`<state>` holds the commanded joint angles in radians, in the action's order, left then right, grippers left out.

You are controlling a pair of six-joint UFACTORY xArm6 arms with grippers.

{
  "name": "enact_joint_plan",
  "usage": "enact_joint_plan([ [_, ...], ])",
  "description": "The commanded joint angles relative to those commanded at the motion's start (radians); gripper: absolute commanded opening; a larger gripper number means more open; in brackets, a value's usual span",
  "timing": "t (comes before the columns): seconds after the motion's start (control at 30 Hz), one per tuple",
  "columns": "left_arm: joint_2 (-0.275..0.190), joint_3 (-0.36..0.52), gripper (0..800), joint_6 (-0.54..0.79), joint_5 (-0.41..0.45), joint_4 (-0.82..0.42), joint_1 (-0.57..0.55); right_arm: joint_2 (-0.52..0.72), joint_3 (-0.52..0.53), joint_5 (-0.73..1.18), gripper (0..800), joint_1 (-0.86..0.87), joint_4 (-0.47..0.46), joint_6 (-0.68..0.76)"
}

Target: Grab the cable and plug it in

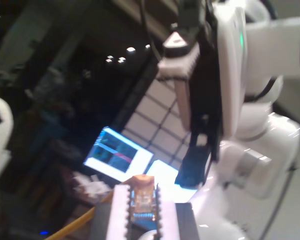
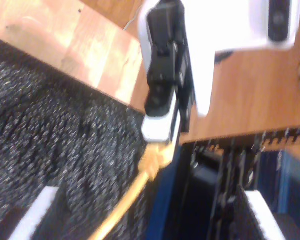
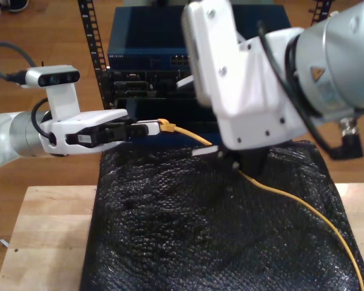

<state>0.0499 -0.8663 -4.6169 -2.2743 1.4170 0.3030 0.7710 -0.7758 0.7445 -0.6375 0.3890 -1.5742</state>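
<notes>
A pale wooden tabletop (image 3: 24, 242) is seen nearest in the exterior view, and most of it is covered by a black textured mat (image 3: 188, 236). The cable (image 3: 303, 203) is laid across this mat from the exterior view's lower right, is passed under the big white arm on the exterior view's right, and is lifted clear of the mat towards the exterior view's left. In the second wrist view my second gripper (image 2: 150, 215) is shown with its pads spread wide apart and nothing held between them; it is hung above the mat's far edge. Just beyond it, my first gripper (image 3: 147, 128), carried on the arm reaching in from the exterior view's left, is pressed together on the cable's tip, and the clear plug (image 1: 141, 200) is seen pinched between its white pads in the first wrist view. The plug is held in the air, apart from the dark equipment rack (image 3: 188, 48) standing behind it on a wooden floor (image 3: 48, 42).
</notes>
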Motion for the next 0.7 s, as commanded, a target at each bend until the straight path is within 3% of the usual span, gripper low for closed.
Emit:
enact_joint_plan([
  [0.4,0.046,-0.005,3,-0.037,-0.055,0.032,-0.002,0.040,0.044,-0.091,771,-0.041,0.000,-0.023],
  [0.7,0.063,-0.002,3,-0.081,-0.068,0.031,-0.002,0.034,0.054,-0.094,644,-0.044,0.002,-0.023],
])
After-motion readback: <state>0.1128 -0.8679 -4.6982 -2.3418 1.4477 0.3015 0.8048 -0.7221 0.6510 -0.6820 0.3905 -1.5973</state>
